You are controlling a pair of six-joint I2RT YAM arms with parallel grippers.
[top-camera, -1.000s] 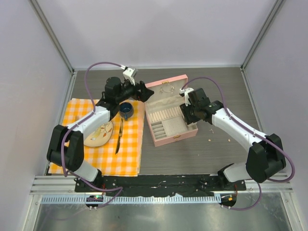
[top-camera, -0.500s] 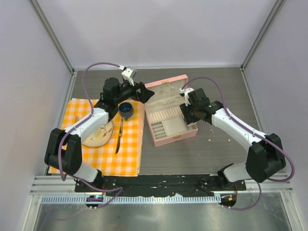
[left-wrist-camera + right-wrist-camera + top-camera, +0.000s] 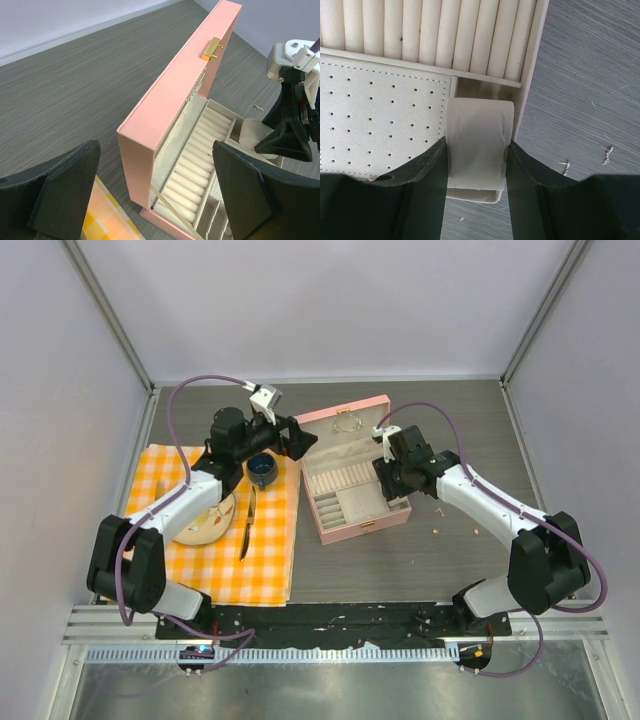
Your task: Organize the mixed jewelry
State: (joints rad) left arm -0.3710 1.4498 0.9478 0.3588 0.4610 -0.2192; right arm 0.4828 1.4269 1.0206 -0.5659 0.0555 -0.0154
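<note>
The pink jewelry box (image 3: 362, 527) stands open mid-table, lid upright. My right gripper (image 3: 386, 480) is over the box's right end. In the right wrist view it (image 3: 477, 145) is shut on a cream-white rectangular piece (image 3: 479, 134) that sits in a corner compartment. Tiny silvery jewelry specks (image 3: 606, 155) lie on the grey table beside the box; pale specks (image 3: 436, 530) also lie to its right. My left gripper (image 3: 297, 437) is open and empty, just left of the lid (image 3: 165, 100). A thin chain (image 3: 345, 424) lies against the lid's lining.
An orange checked cloth (image 3: 262, 562) lies at the left with a blue cup (image 3: 262, 470), a plate (image 3: 203, 522) and a knife (image 3: 247, 524) on it. The enclosure walls (image 3: 90, 390) close the sides and back.
My left arm has risen and its gripper has edged a little away from the box lid. My right gripper has barely moved and still holds the cream-white piece.
</note>
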